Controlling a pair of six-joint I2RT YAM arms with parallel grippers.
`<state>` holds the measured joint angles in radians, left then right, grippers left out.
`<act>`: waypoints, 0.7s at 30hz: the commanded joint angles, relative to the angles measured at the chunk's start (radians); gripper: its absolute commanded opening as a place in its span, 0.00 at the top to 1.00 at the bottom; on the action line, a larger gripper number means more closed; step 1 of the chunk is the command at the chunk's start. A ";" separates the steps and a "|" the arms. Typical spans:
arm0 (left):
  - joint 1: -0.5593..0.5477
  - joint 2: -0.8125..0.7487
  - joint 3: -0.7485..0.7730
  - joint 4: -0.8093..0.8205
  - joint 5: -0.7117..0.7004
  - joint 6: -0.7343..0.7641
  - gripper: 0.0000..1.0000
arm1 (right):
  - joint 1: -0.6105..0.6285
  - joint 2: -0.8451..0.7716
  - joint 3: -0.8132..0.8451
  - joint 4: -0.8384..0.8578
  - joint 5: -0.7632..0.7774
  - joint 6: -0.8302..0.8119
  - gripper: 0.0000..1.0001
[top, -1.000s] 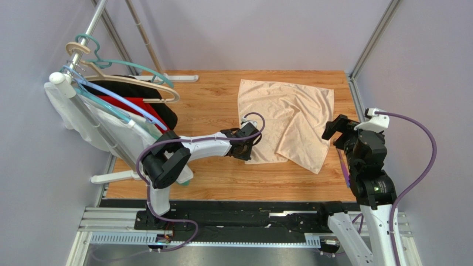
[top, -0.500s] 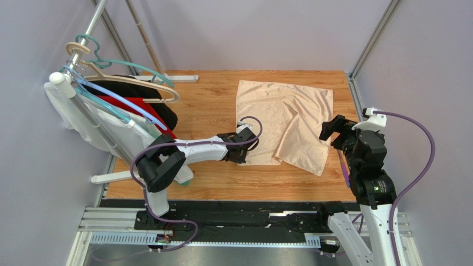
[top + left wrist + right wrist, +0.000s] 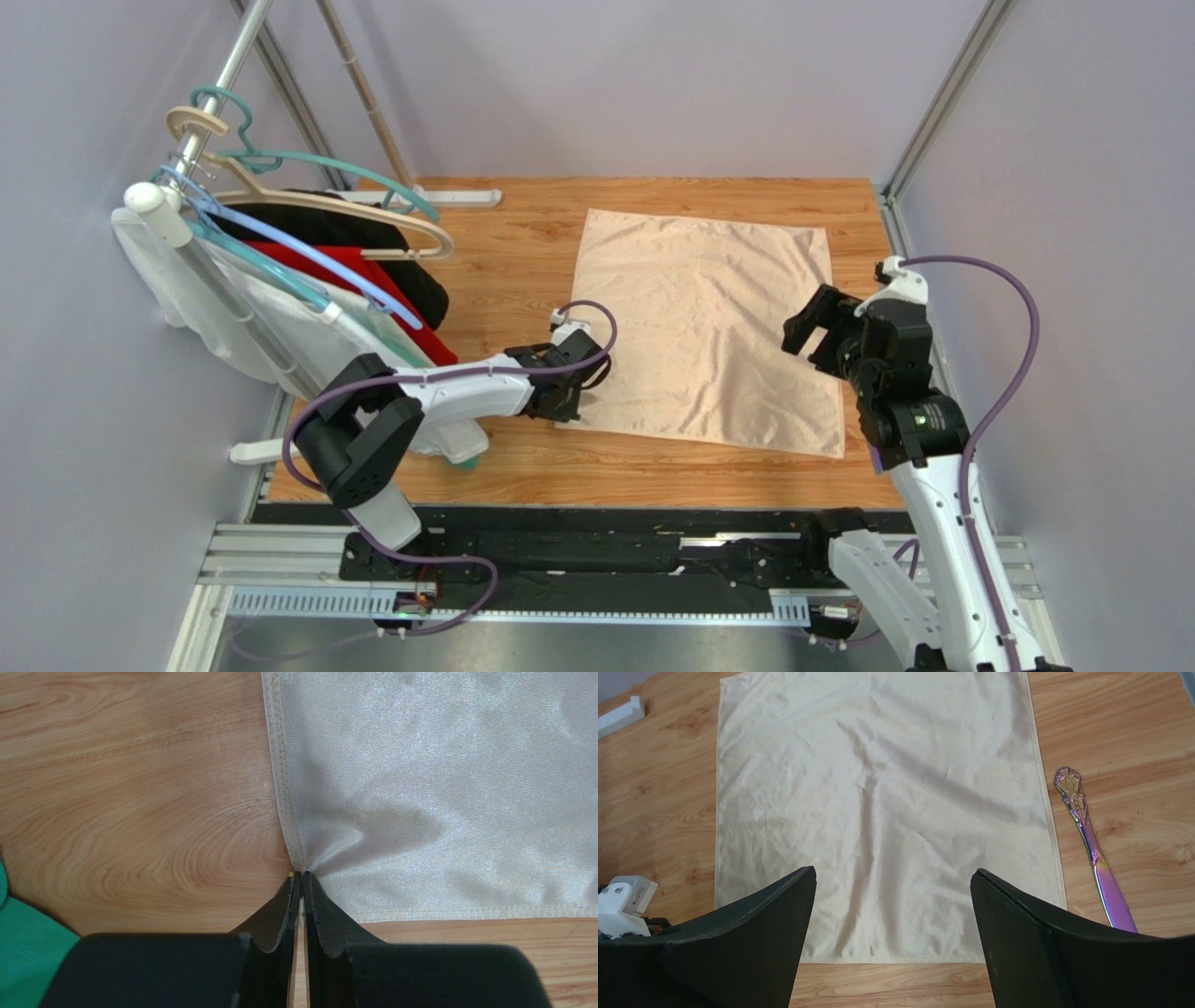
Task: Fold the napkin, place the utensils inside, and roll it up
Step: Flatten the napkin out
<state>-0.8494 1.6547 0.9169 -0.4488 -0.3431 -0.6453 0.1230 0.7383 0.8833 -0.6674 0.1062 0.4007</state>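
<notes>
Spread out since a second ago, the napkin (image 3: 701,329) has gone from a rumpled sheet with one flap doubled over to a single flat layer on the wooden tabletop (image 3: 519,252). It has been dragged leftward by the left claw (image 3: 564,398), which has drawn back with it. That claw's fingers are pressed together on the near-left corner, where the cloth puckers, likely to keep the sheet taut. The right claw (image 3: 818,325) has shifted in over the napkin's right edge and hangs there spread wide, holding nothing, probably ready to take a corner for the fold. One iridescent purple utensil (image 3: 1092,847) lies just beside that edge, off the cloth, clear of the folding.
</notes>
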 commanded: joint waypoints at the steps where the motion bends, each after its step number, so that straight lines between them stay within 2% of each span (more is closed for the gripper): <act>1: 0.009 0.028 -0.055 -0.191 0.013 0.006 0.88 | -0.003 0.035 -0.004 -0.012 0.033 0.039 0.14; 6: 0.009 -0.055 -0.050 -0.255 -0.010 0.016 0.83 | -0.008 0.102 0.029 -0.023 0.104 0.026 0.11; 7: 0.009 -0.097 -0.047 -0.258 -0.002 0.022 0.70 | -0.009 0.117 0.049 -0.030 0.128 0.023 0.11; 9: 0.009 -0.147 -0.027 -0.266 0.018 0.047 0.55 | -0.052 0.168 0.060 -0.044 0.125 0.017 0.09; 11: 0.009 -0.208 0.017 -0.268 0.055 0.076 0.29 | -0.144 0.202 0.071 -0.046 0.075 0.010 0.09; 13: 0.007 -0.248 0.060 -0.272 0.076 0.120 0.10 | -0.204 0.251 0.082 -0.052 0.037 0.001 0.09; 18: 0.016 -0.250 0.253 -0.309 0.165 0.242 0.07 | -0.305 0.351 0.127 -0.072 0.092 -0.025 0.09; 21: 0.044 -0.233 0.336 -0.309 0.277 0.305 0.07 | -0.358 0.449 0.158 -0.077 0.089 -0.040 0.11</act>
<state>-0.8337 1.4231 1.1500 -0.7380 -0.2092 -0.4622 -0.1856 1.1080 0.9672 -0.7345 0.1791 0.3958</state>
